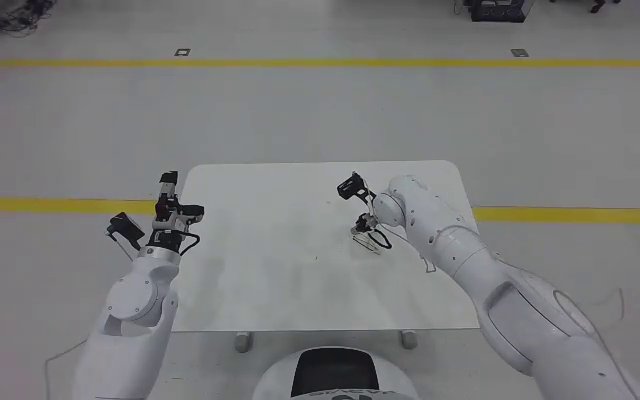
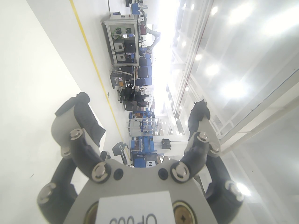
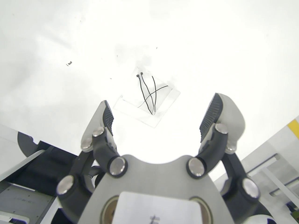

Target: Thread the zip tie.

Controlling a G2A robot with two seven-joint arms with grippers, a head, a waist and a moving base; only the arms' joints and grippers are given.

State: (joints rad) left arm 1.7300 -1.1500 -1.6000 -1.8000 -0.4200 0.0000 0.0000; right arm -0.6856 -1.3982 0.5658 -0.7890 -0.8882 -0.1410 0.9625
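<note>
- Right gripper (image 3: 161,100), right wrist view: fingers spread, empty; zip ties (image 3: 148,92) lie crossed on a clear sheet (image 3: 163,115) just beyond the fingertips; a pinch there could lift two at once, I judge.
- Left wrist view: left gripper (image 2: 141,100) splayed; nothing between its fingers.
- Top view: ties blur beneath the right gripper; their count is unclear.

Table (image 1: 280,285) directly before the robot; a flat sheet (image 3: 149,121) lies on its right half (sheet or shallow tray, cannot tell); zip ties (image 3: 147,92) on the sheet, crossing one another; right gripper (image 3: 161,100) above them, not touching; left gripper (image 2: 140,101) at the table's left edge, well apart from the ties.
</note>
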